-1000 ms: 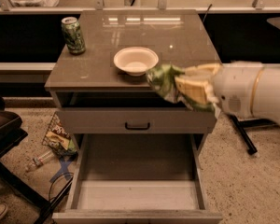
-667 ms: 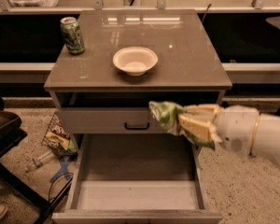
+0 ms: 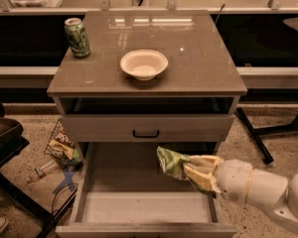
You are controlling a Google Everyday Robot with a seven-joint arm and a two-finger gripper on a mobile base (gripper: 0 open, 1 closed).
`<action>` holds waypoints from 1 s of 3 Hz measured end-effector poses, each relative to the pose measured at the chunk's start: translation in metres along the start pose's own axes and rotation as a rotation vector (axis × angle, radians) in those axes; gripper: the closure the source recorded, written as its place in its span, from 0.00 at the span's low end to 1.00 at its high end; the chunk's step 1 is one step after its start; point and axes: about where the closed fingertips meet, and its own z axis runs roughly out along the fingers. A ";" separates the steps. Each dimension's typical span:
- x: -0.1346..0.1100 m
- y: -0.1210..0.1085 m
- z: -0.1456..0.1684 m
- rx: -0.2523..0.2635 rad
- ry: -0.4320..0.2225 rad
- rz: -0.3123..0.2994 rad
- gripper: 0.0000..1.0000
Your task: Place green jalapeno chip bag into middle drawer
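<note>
Green foil shows in our hand [image 3: 194, 171] — it is clamped on the green jalapeno chip bag [image 3: 168, 158], which we hold above the right side of the open middle drawer [image 3: 119, 182], below the bench [image 3: 198, 68] with its white bowl [image 3: 144, 63].

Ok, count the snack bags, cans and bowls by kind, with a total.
Snack bags: 2 (green jalapeno chip bag held by the gripper above the middle drawer; dark snack bag on the floor)
Drink can: 1
Bowl: 1
Total: 4
</note>
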 end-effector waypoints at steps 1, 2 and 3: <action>0.056 -0.008 0.021 0.068 0.097 -0.025 1.00; 0.091 -0.016 0.043 0.104 0.170 -0.044 1.00; 0.118 -0.022 0.064 0.124 0.230 -0.062 1.00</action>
